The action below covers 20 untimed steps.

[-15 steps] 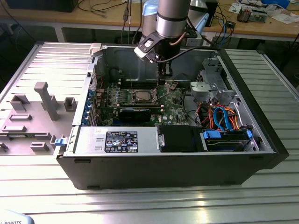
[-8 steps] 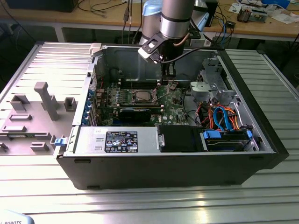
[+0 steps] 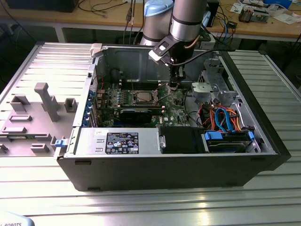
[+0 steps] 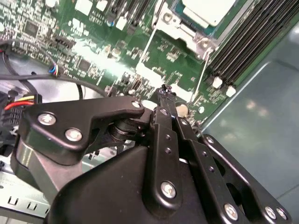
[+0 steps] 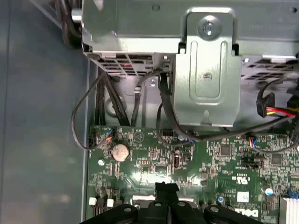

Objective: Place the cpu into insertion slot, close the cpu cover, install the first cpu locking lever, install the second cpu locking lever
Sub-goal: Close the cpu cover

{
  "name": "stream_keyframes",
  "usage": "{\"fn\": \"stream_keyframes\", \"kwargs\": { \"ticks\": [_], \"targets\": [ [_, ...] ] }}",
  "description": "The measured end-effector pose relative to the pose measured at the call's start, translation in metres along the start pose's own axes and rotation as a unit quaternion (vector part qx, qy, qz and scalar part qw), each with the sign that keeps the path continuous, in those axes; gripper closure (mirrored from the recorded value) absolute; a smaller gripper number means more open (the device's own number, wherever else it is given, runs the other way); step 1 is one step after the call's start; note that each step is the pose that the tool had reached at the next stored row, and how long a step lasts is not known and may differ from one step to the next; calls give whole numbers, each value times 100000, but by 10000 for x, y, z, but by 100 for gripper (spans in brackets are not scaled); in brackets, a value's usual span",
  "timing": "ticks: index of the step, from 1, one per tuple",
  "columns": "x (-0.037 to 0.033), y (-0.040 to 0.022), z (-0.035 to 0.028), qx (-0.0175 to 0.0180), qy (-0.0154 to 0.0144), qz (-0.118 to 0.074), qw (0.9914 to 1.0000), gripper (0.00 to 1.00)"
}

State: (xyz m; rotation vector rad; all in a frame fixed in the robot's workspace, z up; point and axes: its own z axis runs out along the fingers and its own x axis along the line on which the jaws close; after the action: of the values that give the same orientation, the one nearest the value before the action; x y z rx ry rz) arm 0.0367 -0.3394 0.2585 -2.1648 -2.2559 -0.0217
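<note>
1. The open computer case (image 3: pixel 188 174) is laid on its side on the slatted table (image 3: pixel 141 202), and the arm is seen reaching down into it.
2. The green motherboard (image 3: pixel 176 106) is spread across the floor of the case.
3. The gripper (image 4: pixel 163 92) is held just above the board. It is near the socket but apart from it, on the exterior view's right. Its fingers are drawn narrow, tips together, and nothing is seen between them.
4. The insertion slot (image 3: pixel 143 97) is found mid-board.
5. A metal frame, taken to be the cpu cover (image 4: pixel 175 23), is seen around the chip. Whether it is pressed flat cannot be told.
6. The cpu (image 4: pixel 208 9) is judged to be already seated in the slot. It is judged light, rigid, smooth-topped and fragile underneath, so it is best held by opposite edges only.
7. A thin wire locking lever (image 4: pixel 148 46) is seen along the socket's side. It is judged springy and best taken at its free end.
</note>
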Motion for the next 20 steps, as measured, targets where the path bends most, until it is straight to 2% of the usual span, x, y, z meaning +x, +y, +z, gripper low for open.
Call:
{"fn": "stream_keyframes", "kwargs": {
  "ticks": [4,6,7,9,11,17,20],
  "targets": [
    [-3,90,10,-1,1,-6,100000,89],
    [-5,108,24,1,-8,-3,100000,89],
    [-5,112,52,-5,2,1,100000,89],
    [-6,114,108,0,-5,11,100000,89],
    [-7,115,136,-5,21,2,100000,89],
    [-5,73,137,-16,318,4,99999,89],
    [-5,69,136,-17,357,3,99999,89]
  ]
}}
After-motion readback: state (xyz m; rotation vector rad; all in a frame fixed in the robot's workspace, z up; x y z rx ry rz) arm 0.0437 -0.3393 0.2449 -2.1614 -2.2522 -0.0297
